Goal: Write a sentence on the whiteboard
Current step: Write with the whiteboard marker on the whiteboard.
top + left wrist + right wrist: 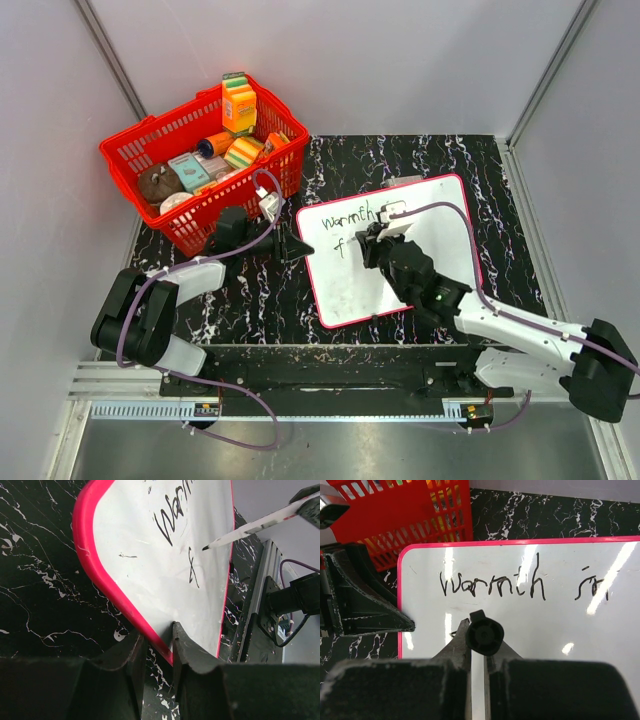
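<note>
The whiteboard (420,255) lies tilted on the black marble table, with "Warmth" (490,582), a further short word, and an "f" (192,567) starting a second line. My right gripper (372,240) hangs over the board's left half, shut on a marker; the marker's black end (485,635) shows between the jaws. Its white barrel (250,527) points down, tip just above and right of the "f". My left gripper (300,248) is at the board's left edge. Its jaws stand narrowly apart astride the red-pink frame (115,597), one finger (187,655) on the board.
A red basket (130,165) full of grocery items stands at the back left, close behind the left arm. Grey walls enclose the table on three sides. An aluminium rail (300,385) runs along the near edge.
</note>
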